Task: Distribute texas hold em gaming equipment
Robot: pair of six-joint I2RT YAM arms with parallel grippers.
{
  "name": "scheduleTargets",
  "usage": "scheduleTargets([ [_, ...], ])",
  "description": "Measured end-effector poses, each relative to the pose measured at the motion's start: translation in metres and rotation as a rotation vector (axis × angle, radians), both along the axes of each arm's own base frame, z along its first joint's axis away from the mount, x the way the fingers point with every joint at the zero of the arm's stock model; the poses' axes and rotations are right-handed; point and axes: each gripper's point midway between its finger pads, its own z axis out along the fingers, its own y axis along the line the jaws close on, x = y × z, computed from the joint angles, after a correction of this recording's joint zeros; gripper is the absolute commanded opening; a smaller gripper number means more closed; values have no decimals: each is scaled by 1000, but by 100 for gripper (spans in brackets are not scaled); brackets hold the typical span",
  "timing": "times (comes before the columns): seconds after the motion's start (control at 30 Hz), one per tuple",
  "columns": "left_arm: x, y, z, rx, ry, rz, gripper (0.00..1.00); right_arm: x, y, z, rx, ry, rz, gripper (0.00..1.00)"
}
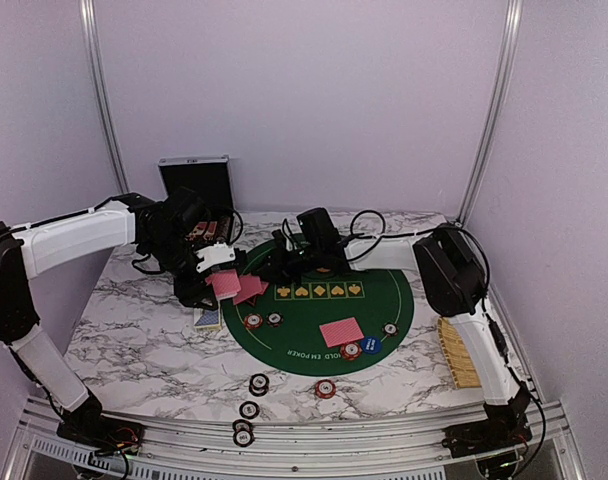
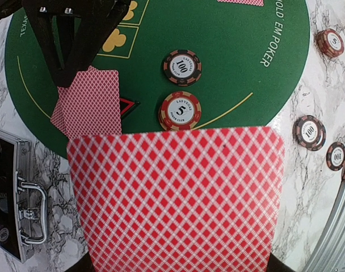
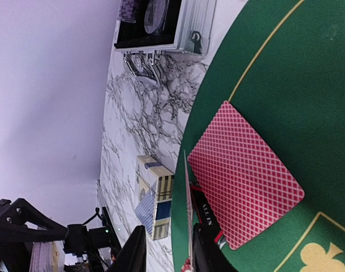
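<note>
My left gripper (image 1: 220,262) is shut on a pink-red-backed deck of cards and holds it above the mat's left edge; the deck hides the fingers in the left wrist view. Two more cards (image 2: 87,102) lie on the green mat (image 1: 384,300) over a triangular red-black marker (image 2: 127,105). My right gripper (image 1: 276,270) is open and empty just above those cards (image 3: 246,175); one of them shows edge-on (image 3: 188,209) beyond its fingers. Two chips, a 100 (image 2: 182,67) and a 5 (image 2: 180,110), lie beside them. Another card pair (image 1: 341,332), a blue button (image 1: 371,345) and a chip (image 1: 352,350) lie at the mat's near side.
A card box (image 1: 209,318) lies left of the mat. The open black case (image 1: 194,180) stands at the back left. Several chips (image 1: 259,383) lie near the front edge. The bamboo tray (image 1: 459,350) sits at the right by the right arm.
</note>
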Motion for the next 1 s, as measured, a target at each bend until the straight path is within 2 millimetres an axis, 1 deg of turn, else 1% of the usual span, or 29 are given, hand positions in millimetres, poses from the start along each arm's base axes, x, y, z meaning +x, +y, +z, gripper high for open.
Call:
scheduleTargets([
  [0.23, 0, 0, 0, -1, 1, 0, 0, 6, -16, -17, -97, -26, -28, 44],
  [0.3, 0, 0, 0, -3, 2, 0, 0, 7, -24, -16, -122, -39, -38, 48],
  [0.4, -1, -1, 0, -4, 3, -1, 0, 5, -36, -3, -139, -66, -56, 57],
  [0.53, -1, -1, 0, -6, 4, -2, 0, -7, -48, 33, -103, -111, -61, 70],
  [0.6, -1, -1, 0, -6, 4, -2, 0, -16, -52, 53, -53, -130, -58, 73],
  [0.7, -1, -1, 0, -7, 4, -2, 0, -30, -52, 77, 36, -141, -36, 75],
  [0.77, -1, -1, 0, -6, 5, -2, 0, -40, -49, 82, 84, -132, -15, 75],
  [0.93, 1, -3, 2, -13, 4, 1, 0, -69, -36, 76, 143, -64, 48, 74],
  [1.0, 2, -5, 3, -18, 5, 0, 0, -78, -27, 79, 169, -55, 75, 74],
])
